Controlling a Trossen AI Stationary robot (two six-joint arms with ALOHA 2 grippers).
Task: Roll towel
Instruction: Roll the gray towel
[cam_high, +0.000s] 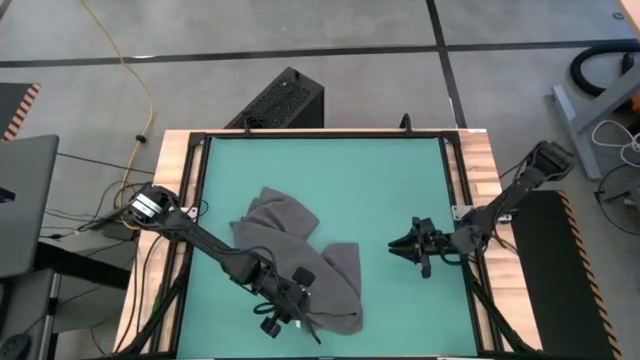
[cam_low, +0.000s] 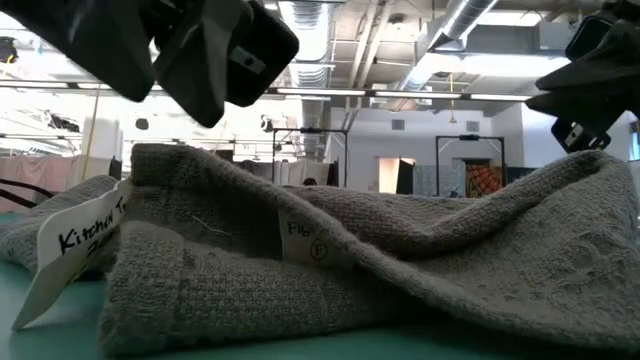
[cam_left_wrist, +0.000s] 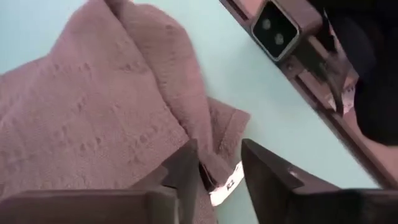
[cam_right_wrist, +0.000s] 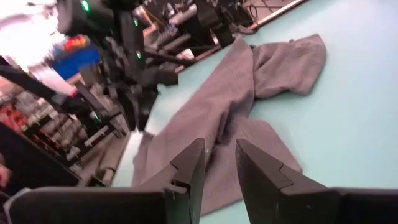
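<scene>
At near table edge, left gripper (cam_high: 300, 312) slightly open astride crumpled towel (cam_high: 300, 250); right gripper (cam_high: 398, 245) slightly open, empty.

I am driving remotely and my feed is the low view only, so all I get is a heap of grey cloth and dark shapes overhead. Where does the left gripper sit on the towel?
Observer: The left gripper is at the towel's front corner, near the table's front edge.
Operator: Has it got cloth between its fingers?
Observer: In the left wrist view the fingers stand apart with the towel's edge and a white tag in the gap; contact cannot be told.
Operator: And the right arm?
Observer: The right gripper hovers over bare mat to the towel's right, fingers slightly apart, holding nothing.
Operator: Is the towel flat yet?
Observer: No, from above it lies crumpled and folded over itself.
</scene>
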